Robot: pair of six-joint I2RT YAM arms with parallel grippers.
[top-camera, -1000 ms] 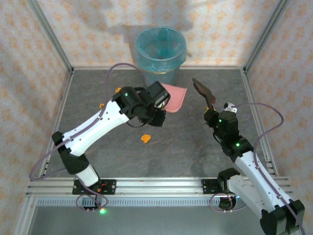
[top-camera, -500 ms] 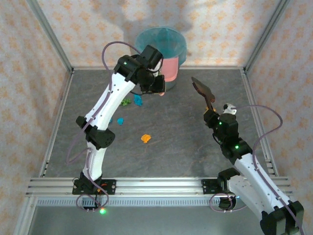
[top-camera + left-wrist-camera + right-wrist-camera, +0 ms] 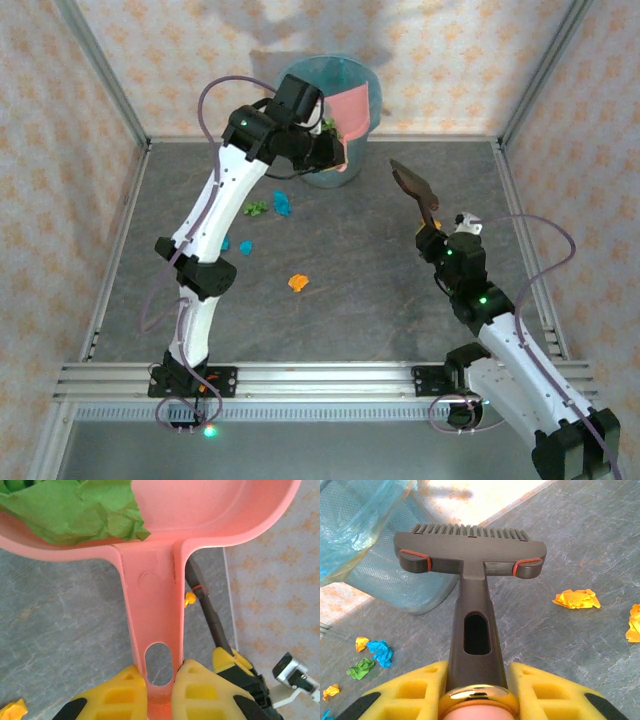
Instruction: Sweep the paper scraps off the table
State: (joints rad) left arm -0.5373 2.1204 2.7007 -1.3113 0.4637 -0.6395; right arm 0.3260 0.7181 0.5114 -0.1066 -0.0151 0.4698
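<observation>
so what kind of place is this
Likely a robot test cell, not a home: a grey table edged by an aluminium frame, patterned backdrop panels around it, a lined bin.

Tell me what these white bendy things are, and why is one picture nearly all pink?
They are two robot arms bolted to a table. One picture looks down from above. The other two come from little cameras on each arm's wrist, so the yellow fingers show at the bottom. The left gripper is shut on the handle of a pink dustpan with crumpled green paper in it. That is the pink you see close up. From above, the dustpan is lifted up at the blue-lined bin. The right gripper is shut on a dark brush. On the table lie paper scraps in orange, green and blue, waiting to be swept.
</observation>
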